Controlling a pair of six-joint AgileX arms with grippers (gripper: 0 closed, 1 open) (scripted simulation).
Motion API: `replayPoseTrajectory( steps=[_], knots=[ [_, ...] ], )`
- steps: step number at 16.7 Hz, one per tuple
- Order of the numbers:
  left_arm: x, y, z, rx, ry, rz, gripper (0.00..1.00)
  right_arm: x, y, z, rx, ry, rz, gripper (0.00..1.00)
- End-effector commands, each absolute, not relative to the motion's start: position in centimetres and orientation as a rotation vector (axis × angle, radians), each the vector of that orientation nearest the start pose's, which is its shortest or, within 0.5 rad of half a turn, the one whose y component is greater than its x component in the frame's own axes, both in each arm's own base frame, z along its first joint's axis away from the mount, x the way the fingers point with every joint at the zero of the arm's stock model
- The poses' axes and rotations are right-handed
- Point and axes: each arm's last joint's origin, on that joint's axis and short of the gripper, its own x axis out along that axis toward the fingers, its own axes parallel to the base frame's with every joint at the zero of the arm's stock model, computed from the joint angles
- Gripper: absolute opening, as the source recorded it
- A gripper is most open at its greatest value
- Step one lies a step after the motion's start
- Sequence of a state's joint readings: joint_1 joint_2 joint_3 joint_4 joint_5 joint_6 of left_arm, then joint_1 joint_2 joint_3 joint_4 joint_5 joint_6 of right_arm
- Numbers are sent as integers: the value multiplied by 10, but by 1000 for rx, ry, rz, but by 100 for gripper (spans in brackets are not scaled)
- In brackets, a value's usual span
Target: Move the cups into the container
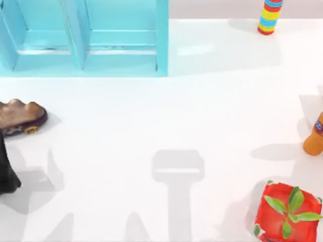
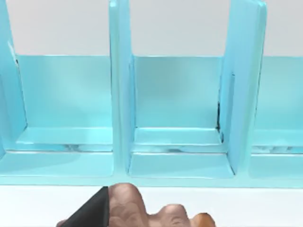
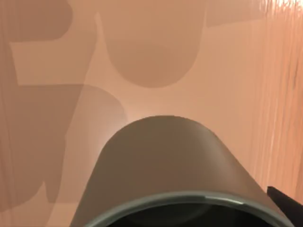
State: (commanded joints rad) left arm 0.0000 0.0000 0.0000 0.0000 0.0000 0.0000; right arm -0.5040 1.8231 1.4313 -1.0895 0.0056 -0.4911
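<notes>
Close before the right wrist camera: the olive-grey cup [image 3: 165, 170], rim toward the lens, tapered body pointing away, behind it a pale pinkish surface with soft shadows. At the frame's edge just beside the rim, a dark corner [image 3: 286, 201] — perhaps a part of the right claw. Judged to be carried by that claw, since so near to the camera, but cannot tell how wide the claw stands or whether truly closed on the cup. Cannot tell either where above the tabletop [image 1: 151, 126] the cup hangs.

At the far left of the top view, the turquoise container [image 1: 162, 45], divided by upright walls into compartments. No cup inside the compartments in sight, neither from above nor from the left wrist view.

At the tabletop's left edge, the left arm [image 1: 6, 171], parked just beside a brown lumpy object [image 1: 20, 115]; cannot tell the state of its claw.

Standing apart on the right: the striped stack [image 1: 270, 15], the orange bottle [image 1: 314, 137], a red box with a green plant [image 1: 285, 214] — not for moving.

By judgement, early in the task: nothing delivered so far, olive-grey cup under way at best, both cups left to place.
</notes>
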Motion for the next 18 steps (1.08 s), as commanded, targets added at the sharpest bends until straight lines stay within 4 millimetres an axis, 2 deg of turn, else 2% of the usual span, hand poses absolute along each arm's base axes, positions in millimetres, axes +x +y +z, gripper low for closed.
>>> replayPoseTrajectory(
  steps=[4, 17, 18],
  knots=[
    [106, -1, 160, 0, 0, 0, 100, 308, -166, 218, -30, 1494, -42, 0],
    [106, -1, 160, 0, 0, 0, 100, 308, -166, 218, -30, 1494, -42, 98],
    [106, -1, 160, 0, 0, 0, 100, 308, -166, 218, -30, 1494, -42, 100]
  ],
)
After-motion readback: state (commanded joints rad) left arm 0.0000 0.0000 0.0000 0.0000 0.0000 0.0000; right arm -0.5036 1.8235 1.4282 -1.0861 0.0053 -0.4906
